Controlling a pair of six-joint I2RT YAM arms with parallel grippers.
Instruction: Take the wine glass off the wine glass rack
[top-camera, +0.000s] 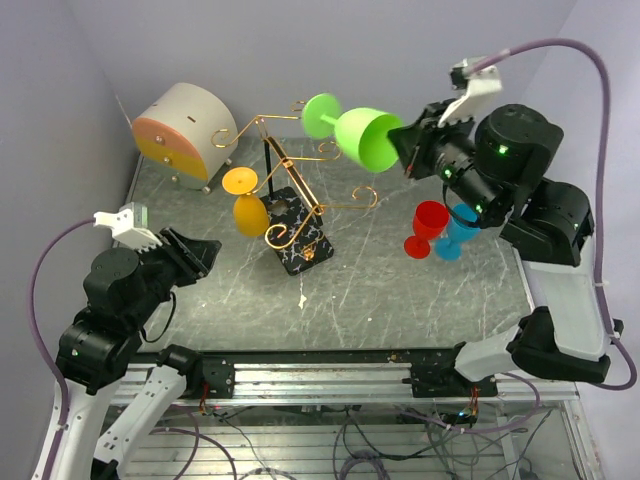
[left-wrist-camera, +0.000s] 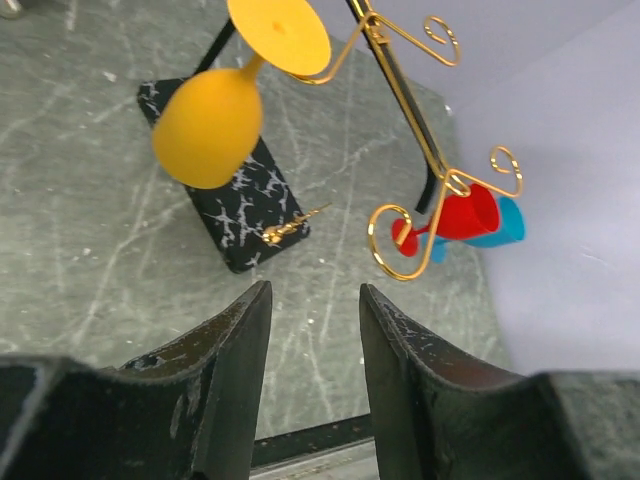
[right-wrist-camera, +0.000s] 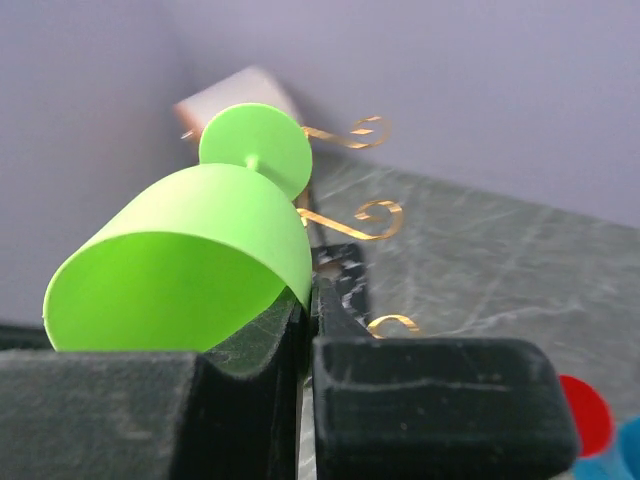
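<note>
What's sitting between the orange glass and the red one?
The rack, with its black marble base, stands between the orange glass and the red glass, clearest in the top view.

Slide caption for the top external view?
Right gripper pinches the green wine glass by its rim, tipped sideways beside the wine glass rack; orange glass hangs on it.

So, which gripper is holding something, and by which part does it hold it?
The right gripper holds the green wine glass, pinching the wall of its bowl at the rim. The left gripper is open and holds nothing.
</note>
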